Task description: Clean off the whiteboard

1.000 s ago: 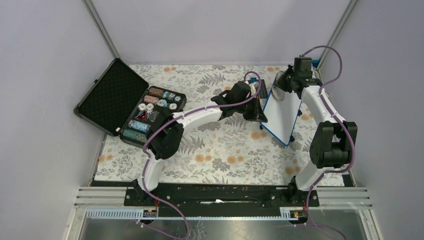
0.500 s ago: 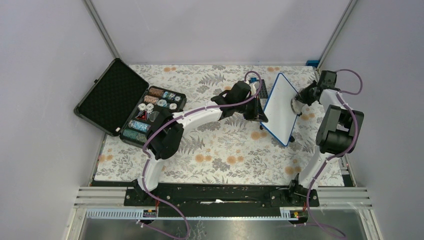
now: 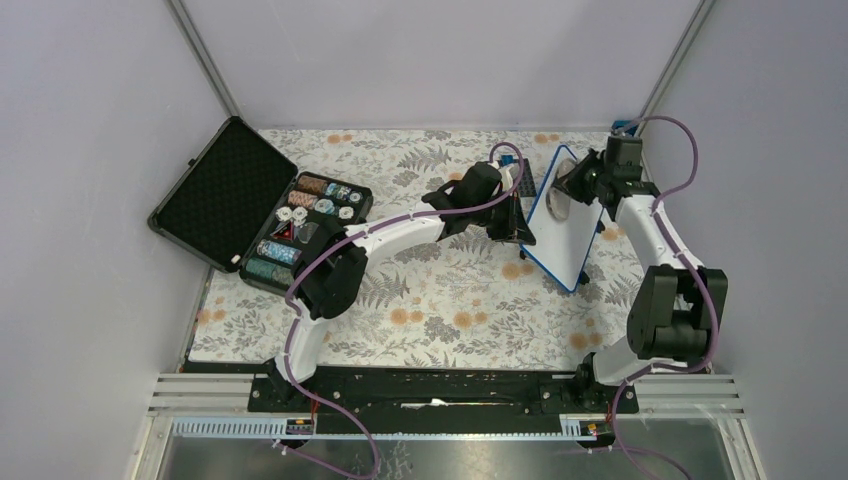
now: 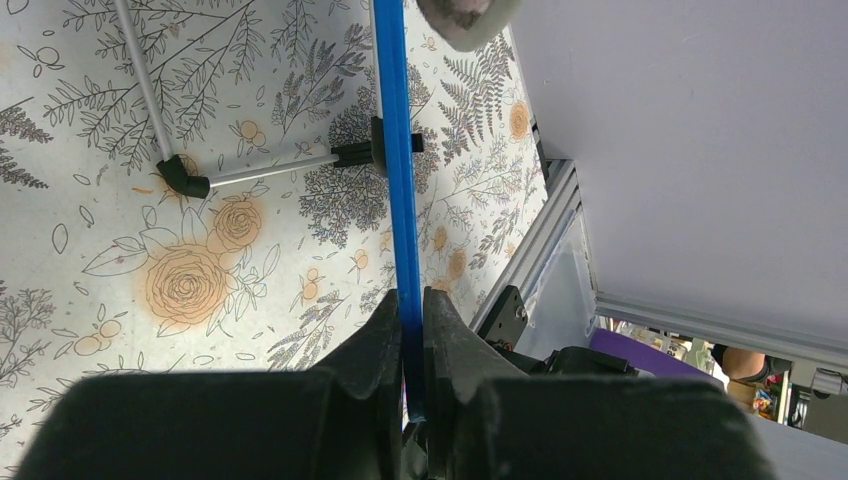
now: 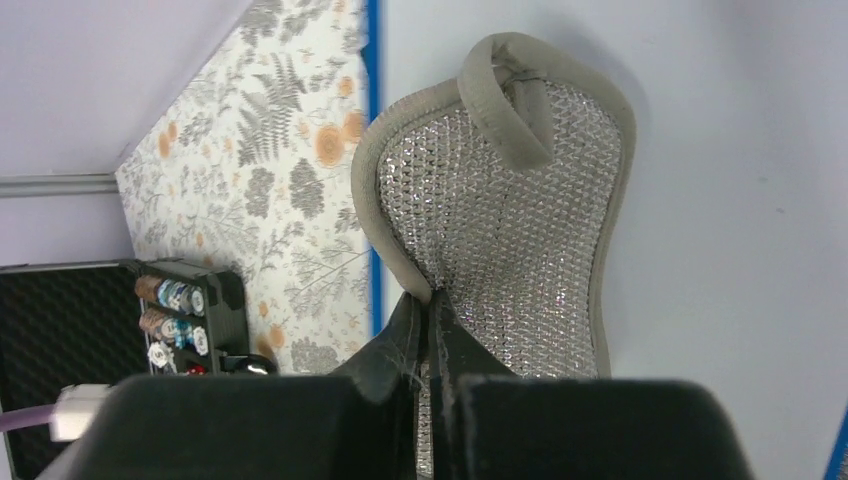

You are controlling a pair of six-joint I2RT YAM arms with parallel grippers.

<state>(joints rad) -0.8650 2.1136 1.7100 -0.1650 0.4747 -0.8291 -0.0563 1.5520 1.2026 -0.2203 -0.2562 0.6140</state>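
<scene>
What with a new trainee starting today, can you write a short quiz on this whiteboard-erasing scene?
1. True or false: the left gripper is shut on the edge of the blue-framed white rectangular whiteboard.
2. The right gripper holds: A) a blue marker; B) a silver mesh pad with beige trim; C) a poker chip.
3. On which side of the floral table does the open black case of chips lie?
Key: 1 true; 2 B; 3 the left.

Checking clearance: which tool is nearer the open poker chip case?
Left. Left tool clamps the whiteboard's edge, right of the chip case; right tool, holding a scrub pad, sits farther right on the board's face.
</scene>
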